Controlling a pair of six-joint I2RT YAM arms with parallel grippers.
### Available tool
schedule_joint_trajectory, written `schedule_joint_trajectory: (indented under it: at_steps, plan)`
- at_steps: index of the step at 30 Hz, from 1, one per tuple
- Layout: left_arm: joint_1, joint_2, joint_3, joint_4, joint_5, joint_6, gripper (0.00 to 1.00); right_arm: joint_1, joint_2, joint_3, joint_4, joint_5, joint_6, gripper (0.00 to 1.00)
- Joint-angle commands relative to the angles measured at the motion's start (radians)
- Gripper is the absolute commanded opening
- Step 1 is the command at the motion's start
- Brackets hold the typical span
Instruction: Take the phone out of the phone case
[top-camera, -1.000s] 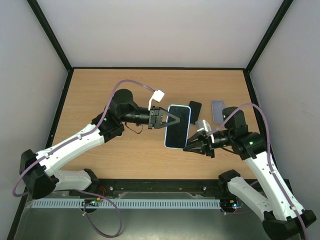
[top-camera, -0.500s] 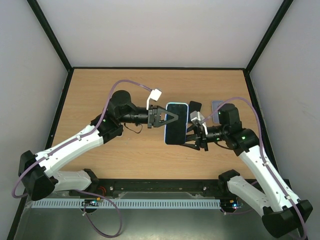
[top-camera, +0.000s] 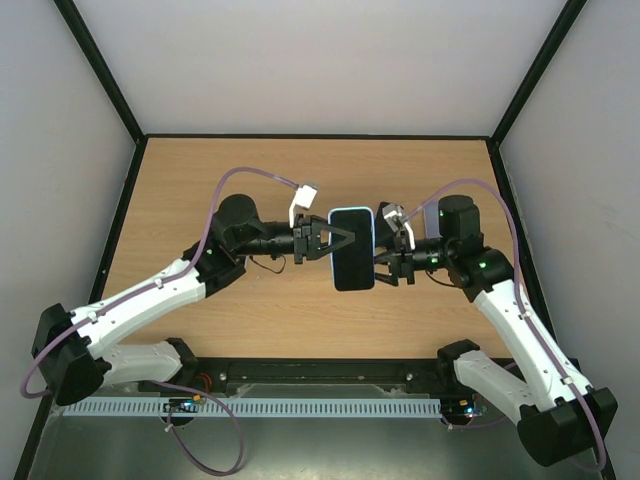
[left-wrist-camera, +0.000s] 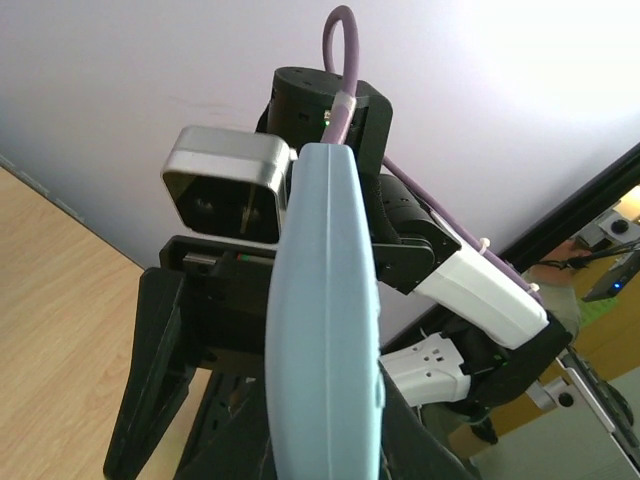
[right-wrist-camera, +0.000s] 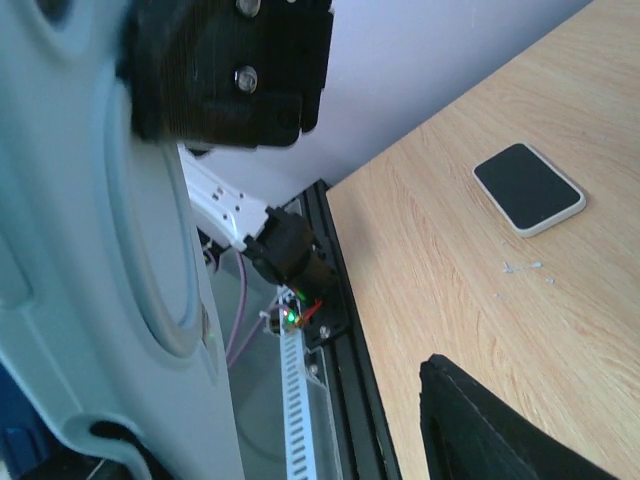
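A phone in a light blue phone case (top-camera: 352, 250) hangs above the middle of the table, screen up. My left gripper (top-camera: 333, 241) is shut on its left edge. In the left wrist view the case (left-wrist-camera: 325, 330) shows edge-on between my fingers. My right gripper (top-camera: 386, 256) stands open at the phone's right edge. In the right wrist view the case's back (right-wrist-camera: 90, 250) fills the left side, and one black finger (right-wrist-camera: 500, 430) stands well clear of it on the right. Whether the other finger touches the case is hidden.
A black phone with a pale rim (right-wrist-camera: 528, 188) lies flat on the wooden table (top-camera: 200, 190) under the left arm. Pale walls and a black frame edge the table. The arm bases and a cable rail (top-camera: 250, 407) run along the near edge.
My right gripper has swung up from below the phone to its right edge and opened. The left gripper has barely moved the phone.
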Motion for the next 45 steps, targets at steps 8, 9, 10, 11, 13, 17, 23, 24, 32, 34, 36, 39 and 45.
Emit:
schedule_joint_trajectory:
  at_steps: [8, 9, 10, 11, 13, 17, 23, 24, 32, 34, 36, 39, 45]
  plan:
    - [-0.05, 0.002, -0.056, -0.127, 0.005, 0.04, 0.03, -0.077, 0.023, 0.062, 0.266, 0.027, 0.263, 0.2]
    - [-0.04, 0.007, -0.055, -0.131, -0.019, 0.044, 0.03, -0.077, 0.019, 0.05, 0.267, 0.038, 0.273, 0.13]
    - [-0.031, 0.012, -0.051, -0.136, -0.043, 0.053, 0.03, -0.077, 0.015, 0.036, 0.264, 0.052, 0.279, 0.06]
    - [-0.021, 0.019, -0.051, -0.137, -0.066, 0.06, 0.03, -0.077, 0.014, 0.022, 0.248, 0.063, 0.278, 0.02]
    - [0.002, 0.037, -0.059, -0.113, -0.105, 0.066, 0.03, -0.077, 0.01, 0.001, 0.202, 0.112, 0.26, 0.02]
    - [0.014, 0.095, -0.086, -0.077, -0.272, 0.102, 0.12, -0.077, -0.005, -0.054, 0.13, 0.237, 0.262, 0.02]
    - [0.012, 0.145, -0.064, -0.117, -0.524, 0.149, 0.53, -0.078, 0.024, -0.11, 0.012, 0.472, 0.323, 0.02]
    - [0.01, 0.136, -0.061, -0.13, -0.57, 0.161, 0.57, -0.077, 0.035, -0.111, -0.012, 0.488, 0.326, 0.02]
    - [-0.08, 0.083, -0.07, -0.252, -0.935, 0.242, 0.66, -0.079, 0.113, -0.137, -0.088, 0.582, 0.349, 0.02]
    - [-0.129, 0.088, -0.088, -0.255, -0.995, 0.28, 0.65, -0.079, 0.143, -0.141, -0.095, 0.618, 0.338, 0.02]
    - [-0.202, 0.106, -0.101, -0.255, -1.059, 0.325, 0.63, -0.078, 0.176, -0.141, -0.097, 0.642, 0.332, 0.02]
    - [-0.32, 0.165, -0.124, -0.228, -1.169, 0.446, 0.61, -0.079, 0.232, -0.147, -0.098, 0.617, 0.322, 0.02]
    - [-0.532, 0.345, -0.11, -0.193, -1.397, 0.666, 0.63, -0.078, 0.318, -0.142, -0.102, 0.62, 0.287, 0.02]
